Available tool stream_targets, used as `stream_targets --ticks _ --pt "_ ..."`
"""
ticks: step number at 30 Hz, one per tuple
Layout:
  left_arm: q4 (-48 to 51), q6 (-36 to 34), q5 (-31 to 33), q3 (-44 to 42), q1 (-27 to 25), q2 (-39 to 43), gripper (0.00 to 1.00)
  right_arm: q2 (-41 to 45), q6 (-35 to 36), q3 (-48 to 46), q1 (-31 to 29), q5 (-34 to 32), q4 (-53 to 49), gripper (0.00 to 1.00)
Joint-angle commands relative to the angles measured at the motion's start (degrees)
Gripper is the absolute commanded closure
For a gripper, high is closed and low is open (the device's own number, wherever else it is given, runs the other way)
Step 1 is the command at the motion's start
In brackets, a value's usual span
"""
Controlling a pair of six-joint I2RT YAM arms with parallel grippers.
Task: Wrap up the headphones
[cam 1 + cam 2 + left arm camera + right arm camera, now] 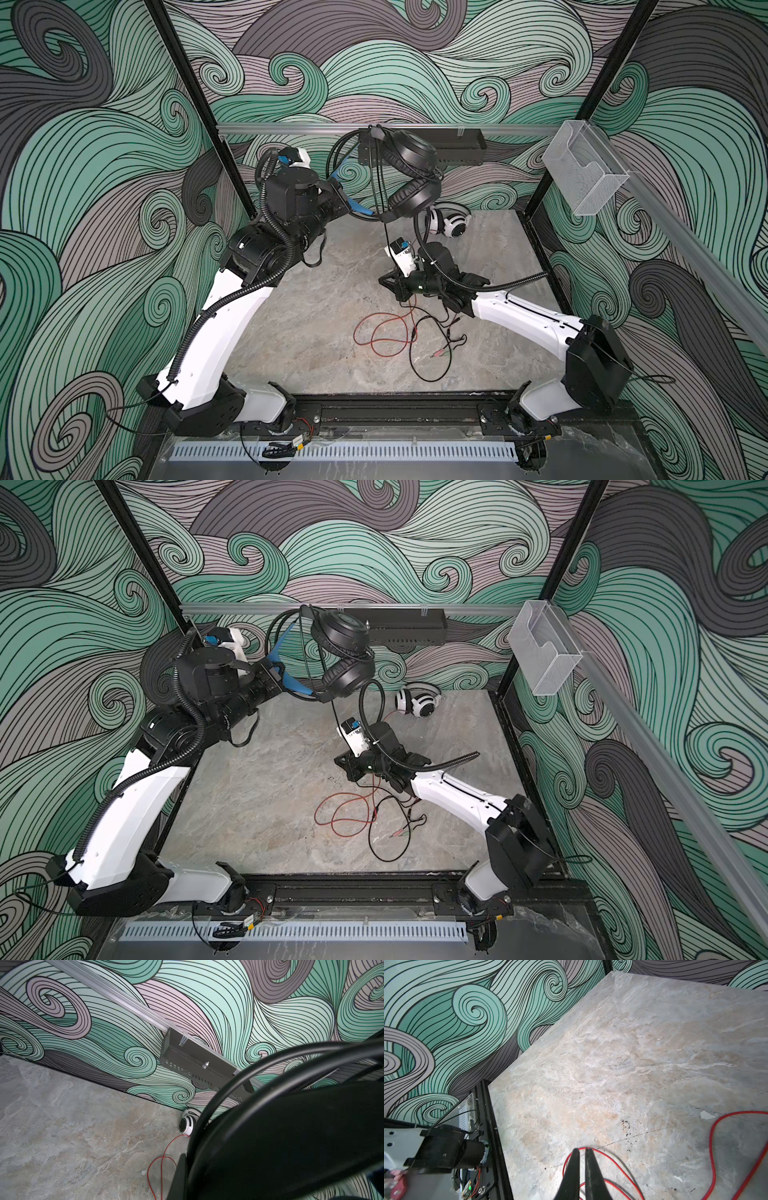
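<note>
The black headphones [411,174] [345,654] hang from my left gripper, in front of the back rail. My left gripper [347,201] [280,673] is shut on their blue inner headband [359,208]. In the left wrist view their black body [291,1136] fills the lower right. Their black cord [432,365] drops to the table. The white-and-black headphones [451,222] [187,1125] lie at the back of the table, and their red cord [382,332] [712,1147] loops forward. My right gripper [384,281] [582,1149] hovers over the red cord, jaws a narrow slit apart, holding nothing.
A black perforated box [449,147] hangs on the back rail [291,129]. A silver mesh bin [586,174] is fixed to the right rail. Black frame posts stand at the back corners. The loose cords and their plugs [442,353] lie on the marble table [311,332].
</note>
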State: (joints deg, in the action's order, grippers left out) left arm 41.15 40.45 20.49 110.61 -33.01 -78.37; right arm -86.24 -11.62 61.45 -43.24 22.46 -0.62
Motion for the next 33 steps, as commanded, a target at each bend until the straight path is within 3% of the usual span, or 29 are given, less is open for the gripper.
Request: stream_targets --ticks 1,8,14,24,33 --pt "-7.57 1.62 4.94 3.22 0.35 -0.99 1.0 2.93 -0.6 -1.58 -0.61 2.4 0.52 0.9" --pt "-9.59 -3.69 8.14 4.95 1.41 -3.59 1.0 5.32 -0.09 -3.48 -0.92 5.2 0.29 0.92" --pt "-10.86 -8.74 13.12 4.89 2.51 -6.24 1.0 8.37 4.65 -1.42 -3.29 4.9 -6.11 0.97" --pt "-11.03 -16.94 21.08 3.8 2.5 -11.28 1.0 11.34 15.6 6.57 -10.01 -9.66 -24.28 0.95" --pt "-17.61 -31.96 28.73 -11.59 0.02 -6.5 1.0 10.06 24.17 19.22 -15.26 -25.61 -38.7 0.96"
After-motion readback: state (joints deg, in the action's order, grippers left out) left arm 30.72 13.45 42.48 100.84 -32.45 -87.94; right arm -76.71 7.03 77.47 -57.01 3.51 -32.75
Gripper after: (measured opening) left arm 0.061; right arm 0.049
